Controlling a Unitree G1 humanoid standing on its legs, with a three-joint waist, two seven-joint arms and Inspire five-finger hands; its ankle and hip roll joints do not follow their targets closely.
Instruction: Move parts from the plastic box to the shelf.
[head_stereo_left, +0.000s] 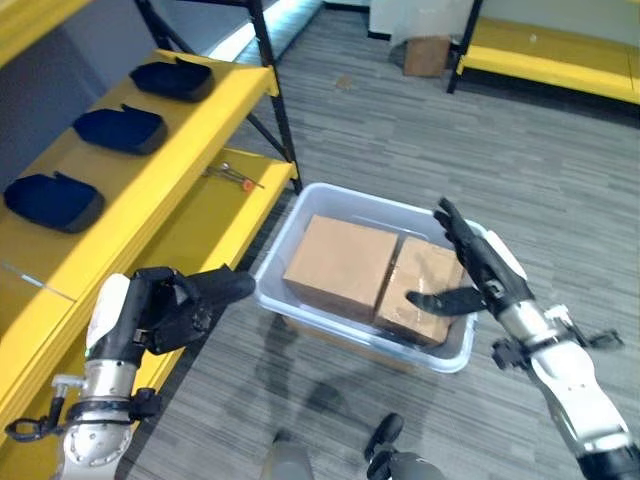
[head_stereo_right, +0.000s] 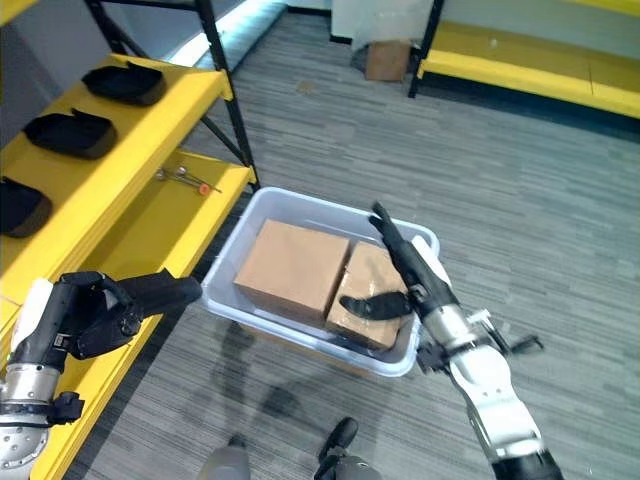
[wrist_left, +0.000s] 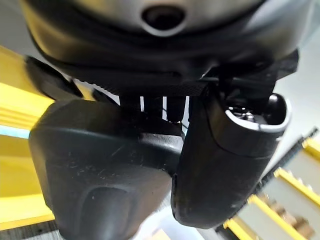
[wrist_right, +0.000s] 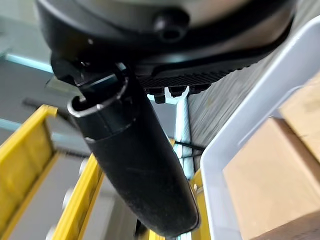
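Writing cannot be read on any surface; brown tape is seen across the smaller carton and no label is made out. Two cardboard boxes are counted inside the plastic box (head_stereo_left: 452, 360), a translucent tub set on top of a cardboard box: the larger carton (head_stereo_left: 341, 262) lies toward the shelf side, the smaller carton (head_stereo_left: 420, 290) is pressed against it on the far side. A narrow strip of bare tub bottom is left along the tub's far wall.

The right hand (head_stereo_left: 478, 268) is held above the tub's right rim with straight, spread fingers, its thumb stretched over the smaller carton; nothing is grasped. The left hand (head_stereo_left: 178, 305) is seen beside the tub's left rim, over the edge of the yellow shelf (head_stereo_left: 190, 150), fingers closed around a black object.

Three dark trays (head_stereo_left: 122, 129) are counted in a row on the upper shelf board, with free board between them. On the lower board a small tool (head_stereo_left: 232, 176) lies near the corner post, the rest of that board being open. Another carton (head_stereo_left: 427, 55) stands well apart on the floor, by a second yellow rack (head_stereo_left: 550, 55).
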